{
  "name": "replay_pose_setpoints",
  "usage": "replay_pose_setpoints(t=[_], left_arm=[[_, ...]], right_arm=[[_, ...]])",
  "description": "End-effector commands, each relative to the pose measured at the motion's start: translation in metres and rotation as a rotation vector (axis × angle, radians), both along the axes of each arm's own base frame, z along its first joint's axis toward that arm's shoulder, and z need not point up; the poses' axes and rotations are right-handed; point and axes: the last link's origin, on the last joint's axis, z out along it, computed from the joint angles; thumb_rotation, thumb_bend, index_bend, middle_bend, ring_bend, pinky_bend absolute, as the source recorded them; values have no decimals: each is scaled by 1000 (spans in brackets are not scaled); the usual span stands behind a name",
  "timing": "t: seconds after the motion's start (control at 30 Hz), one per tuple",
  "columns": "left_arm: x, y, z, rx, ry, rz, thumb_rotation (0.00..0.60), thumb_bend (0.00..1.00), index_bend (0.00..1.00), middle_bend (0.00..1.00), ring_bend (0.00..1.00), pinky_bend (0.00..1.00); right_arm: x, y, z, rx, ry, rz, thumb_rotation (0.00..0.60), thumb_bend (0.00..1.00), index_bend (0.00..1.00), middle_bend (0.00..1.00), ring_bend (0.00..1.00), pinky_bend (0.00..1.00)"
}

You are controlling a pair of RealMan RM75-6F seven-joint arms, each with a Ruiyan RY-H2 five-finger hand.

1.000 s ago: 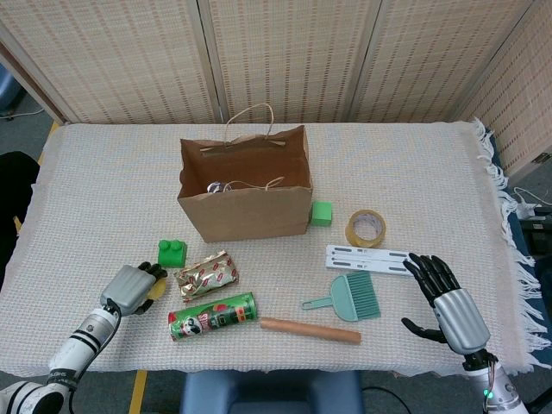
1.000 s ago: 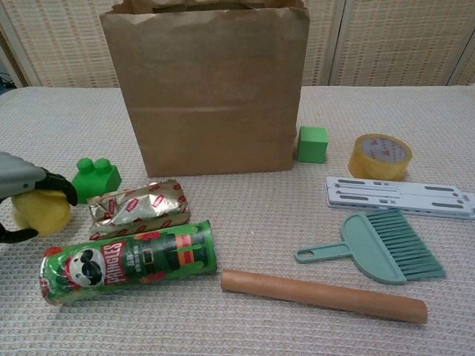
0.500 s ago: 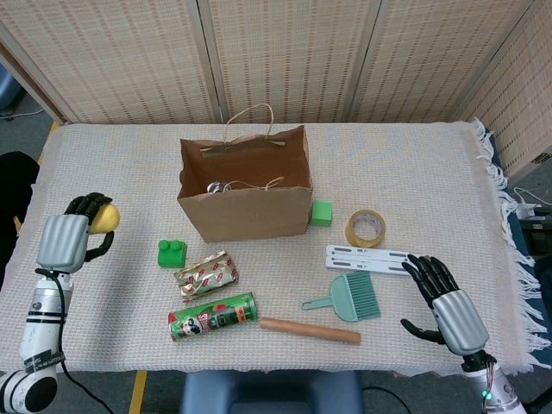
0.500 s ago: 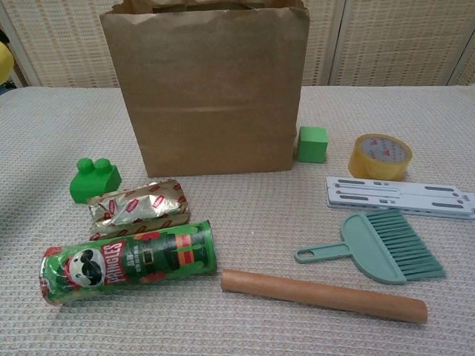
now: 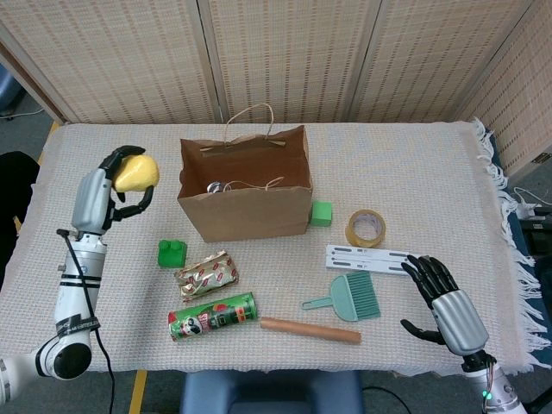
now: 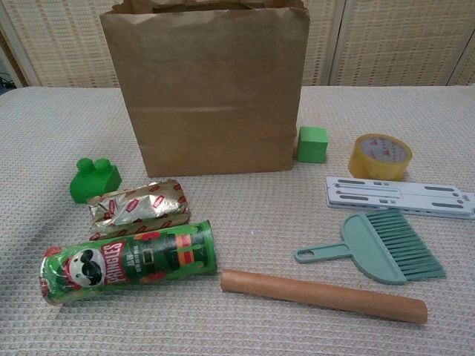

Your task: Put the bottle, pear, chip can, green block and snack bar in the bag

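My left hand (image 5: 102, 188) holds the yellow pear (image 5: 137, 172) raised in the air, left of the open brown paper bag (image 5: 245, 203) (image 6: 208, 89). Something shiny lies inside the bag (image 5: 216, 185). The studded green block (image 5: 172, 252) (image 6: 94, 179), the foil snack bar (image 5: 207, 273) (image 6: 139, 207) and the green chip can (image 5: 213, 316) (image 6: 128, 260) lie on the cloth in front of the bag. My right hand (image 5: 446, 300) hovers open at the near right, holding nothing. Neither hand shows in the chest view.
A green cube (image 5: 321, 213) (image 6: 312, 144) sits by the bag's right corner. A tape roll (image 5: 366, 228) (image 6: 379, 156), white slotted plate (image 5: 368, 260) (image 6: 398, 196), teal brush (image 5: 347, 298) (image 6: 385, 246) and wooden rod (image 5: 310, 330) (image 6: 323, 295) lie to the right.
My left hand has lifted the pear from the table near the green block, up and toward the bag's left side. The right hand has stayed put.
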Motion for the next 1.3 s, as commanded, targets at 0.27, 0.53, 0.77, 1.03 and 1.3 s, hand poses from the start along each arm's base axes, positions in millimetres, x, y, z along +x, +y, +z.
replay_pose_setpoints(t=[0.27, 0.53, 0.77, 1.03, 1.3], left_arm=[[55, 37, -31, -57, 69, -80, 600, 597, 660, 647, 588, 686], [73, 42, -66, -112, 170, -127, 600, 555, 545, 544, 459, 618], [78, 38, -84, -154, 233, -145, 600, 414, 210, 145, 77, 259], [81, 35, -80, -136, 224, -153, 600, 381, 42, 0, 0, 128], [76, 32, -71, -126, 213, -147, 600, 373, 0, 0, 0, 123]], right_arm=[[-1, -2, 1, 10, -8, -17, 600, 66, 0, 0, 0, 0], [-2, -4, 2, 14, -11, -30, 600, 67, 0, 0, 0, 0], [-2, -4, 3, 16, -14, -35, 600, 66, 0, 0, 0, 0], [-2, -4, 3, 20, -9, -35, 600, 66, 0, 0, 0, 0], [-3, -4, 3, 18, -2, -36, 600, 67, 0, 0, 0, 0]])
